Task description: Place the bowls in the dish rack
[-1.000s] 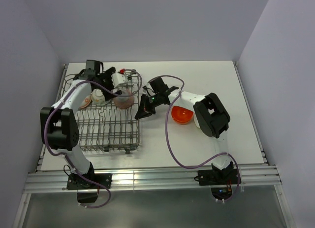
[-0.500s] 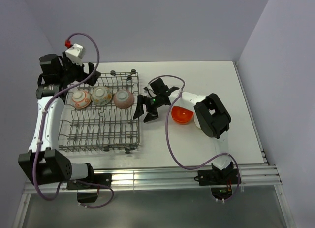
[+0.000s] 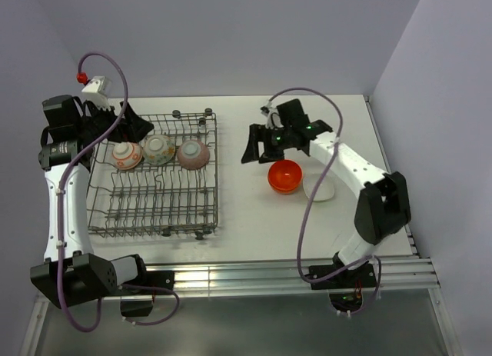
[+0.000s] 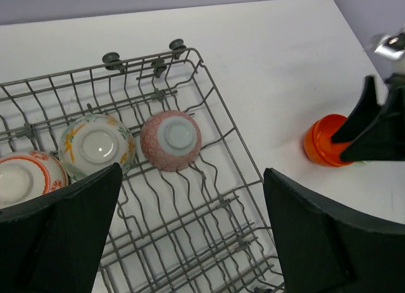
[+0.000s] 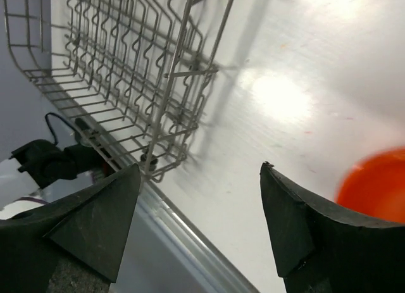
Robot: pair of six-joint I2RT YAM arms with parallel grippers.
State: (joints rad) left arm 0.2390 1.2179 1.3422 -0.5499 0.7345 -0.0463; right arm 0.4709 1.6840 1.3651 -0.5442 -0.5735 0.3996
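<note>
1. Dish rack sits on the left half of the bench. It is grey wire w/ rows of upright tines & small dark wheels on the far edge.
2. 3 bowls are in the rack, all in the far row, side by side, propped on edge btwn tines w/ foot rings facing the left wrist cam.
   - The red-ringed bowl is at left.
   - The pale bowl w/ a yellow-green pattern is in the middle.
   - The pink bowl is at right.
   - Neighbours are close; whether they touch, can't tell.
3. 2 bowls are out of the rack, on the bench to its right. The orange bowl has the white bowl just beside it on the right. Whether those two touch, can't tell.
4. Left pincer hangs raised over the rack's far-left corner. Its fingers are wide apart w/ nothing btwn them. Its wrist view looks down past both fingers at the 3 racked bowls.
5. Right pincer hangs above bare bench, btwn the rack's right side & the orange bowl, a bit farther back than the bowl. Its fingers are spread, gripping nothing, and clear of the bowl.
6. Right wrist view shows a rack corner at upper left, the orange bowl as a blur at the right edge, and bench glare btwn the fingers.
7. A purple cable loops off the right arm, and another runs along the left arm.
</note>
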